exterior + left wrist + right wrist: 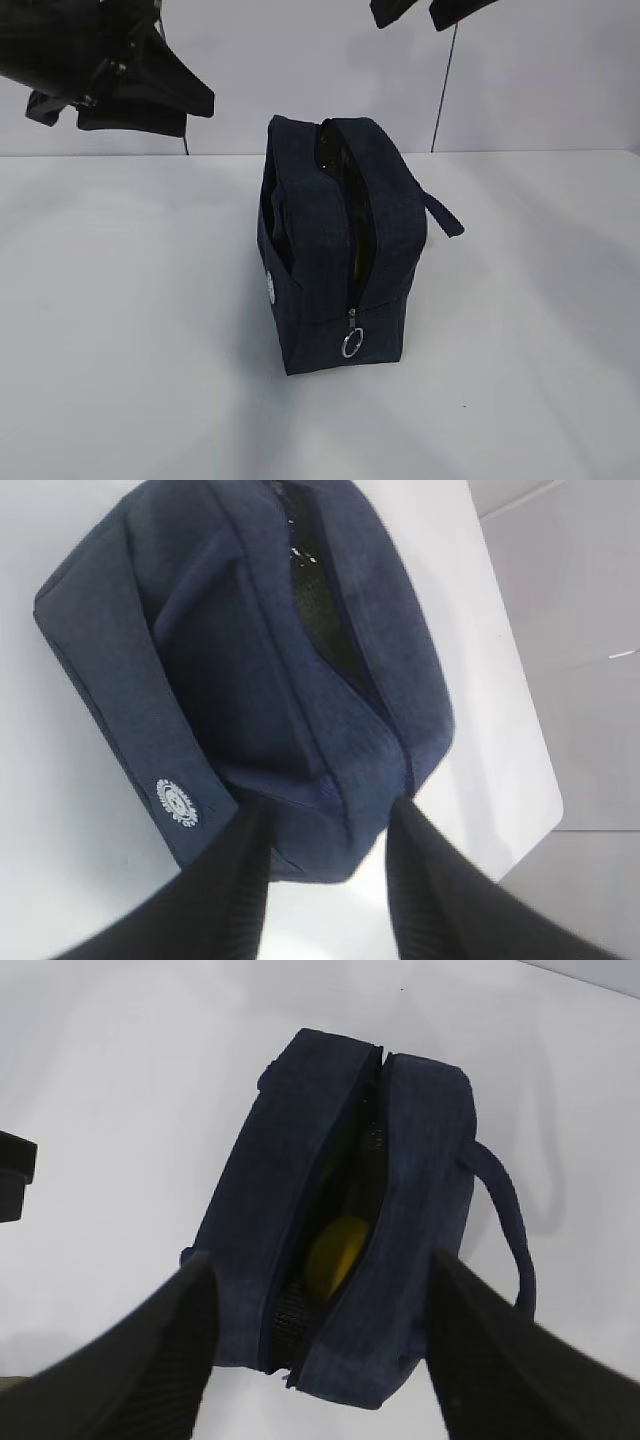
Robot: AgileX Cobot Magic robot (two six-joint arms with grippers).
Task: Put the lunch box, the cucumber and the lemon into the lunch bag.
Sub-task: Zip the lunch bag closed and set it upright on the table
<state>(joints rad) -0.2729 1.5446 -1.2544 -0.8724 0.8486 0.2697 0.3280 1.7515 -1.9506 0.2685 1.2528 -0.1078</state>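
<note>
Spreading wide with nothing between its fingers, the right gripper [318,1345] hangs above the lunch bag [345,1210], and only this wrist view looks through the unzipped slot to the lemon [335,1252] lying inside. The left gripper [325,865] is parted and empty too, poised to the left of the bag, facing the side where a round white emblem [179,802] shows. From the exterior view the bag stands on the white table [120,330], ring pull [351,346] dangling, both arms raised clear; lunch box and cucumber cannot be made out.

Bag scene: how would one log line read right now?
bag: upright, zipper open | lemon: inside | left pincer: open, raised left of bag | right pincer: open, above bag
</note>
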